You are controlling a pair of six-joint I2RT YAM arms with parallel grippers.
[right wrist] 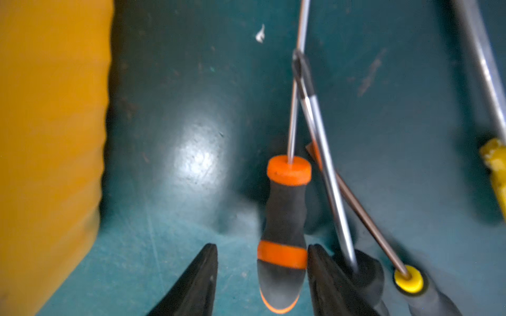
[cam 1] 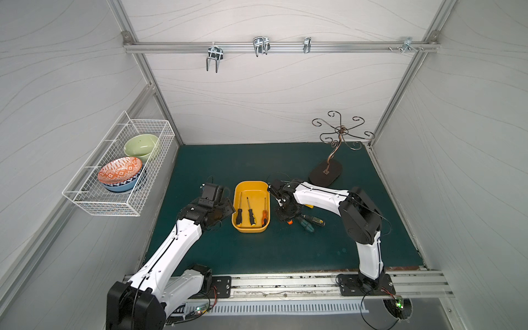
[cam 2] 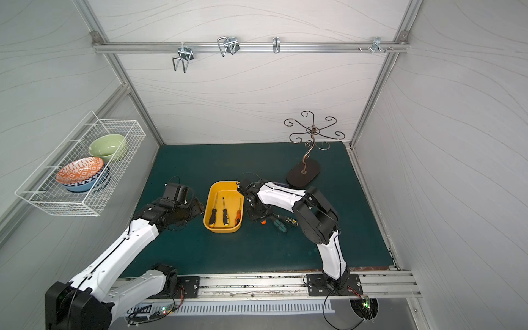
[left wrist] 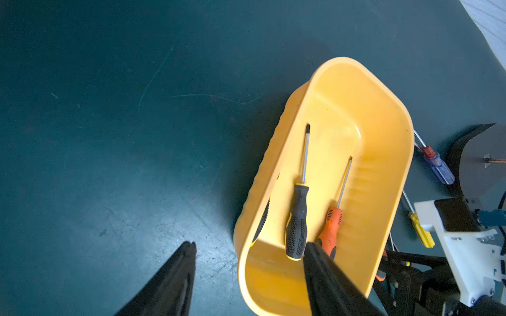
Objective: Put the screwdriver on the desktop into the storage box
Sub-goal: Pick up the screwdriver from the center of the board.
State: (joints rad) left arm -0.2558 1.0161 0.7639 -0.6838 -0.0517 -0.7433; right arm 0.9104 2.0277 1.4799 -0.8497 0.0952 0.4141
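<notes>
The yellow storage box sits mid-desktop and holds three screwdrivers. Just right of it, an orange-and-black screwdriver lies on the desktop. My right gripper is open around its handle. One finger touches the handle and a gap remains on the other side. The left gripper is open at the box's left wall. One of its fingers is outside the wall and the other over the inside, and it holds nothing.
Several more screwdrivers lie right of the box: a teal-handled one, a black-and-yellow one, a blue-handled one and a yellow-handled one. A metal hook stand stands at the back right. A white wire basket with bowls hangs on the left wall.
</notes>
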